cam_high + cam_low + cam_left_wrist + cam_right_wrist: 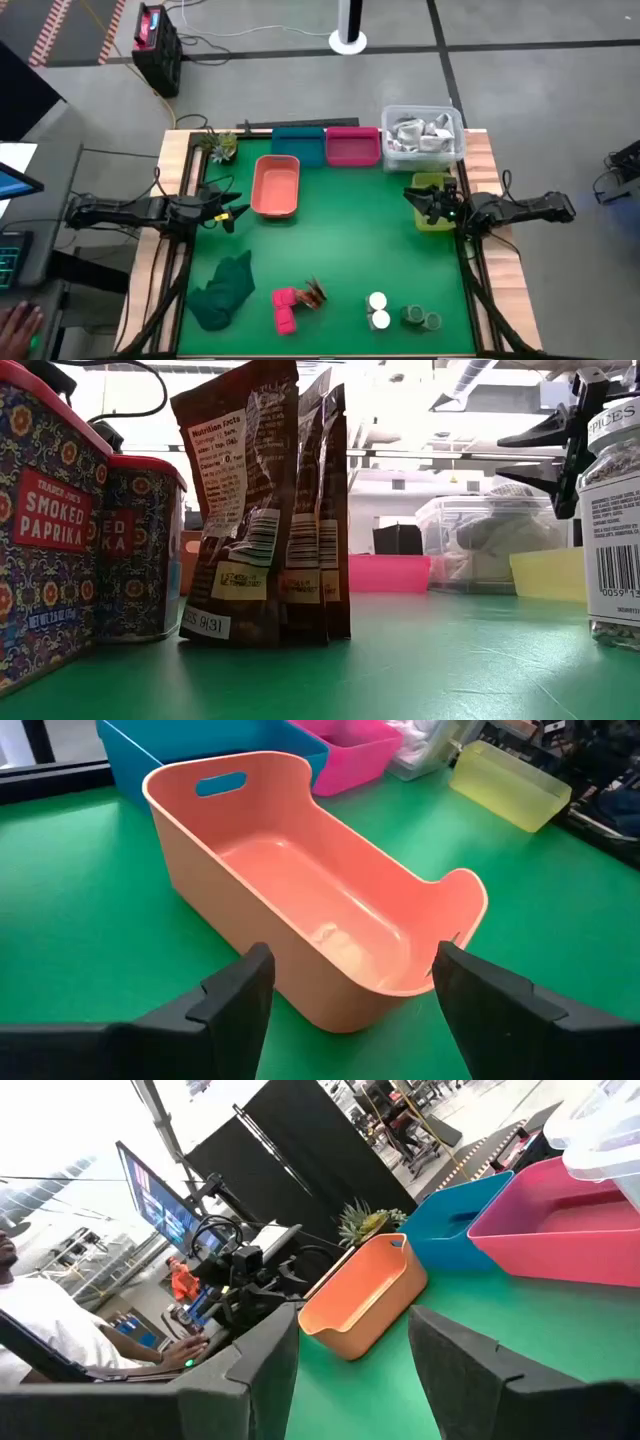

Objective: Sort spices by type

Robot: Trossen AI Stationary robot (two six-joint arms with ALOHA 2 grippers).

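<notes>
The spices stand near the table's near edge: two magenta boxes (285, 308), reddish-brown packets (315, 292), two white-topped jars (378, 311) and two greenish jars (422, 318). In the low view the boxes (50, 530) read "Smoked Paprika", the brown packets (265, 510) stand upright and one jar (612, 530) is at the right. My left gripper (235, 213) hovers open beside the salmon bin (276, 186), and its wrist view has the fingers either side of the bin's near end (352, 960). My right gripper (418, 197) is open over the yellow bin (432, 203).
A blue bin (298, 145), a pink bin (352, 146) and a clear tub of shiny packets (422, 135) line the far edge. A dark green cloth (225, 290) lies near the left corner. A small plant (220, 146) stands at the far left. A person's hand (20, 320) is beyond the table.
</notes>
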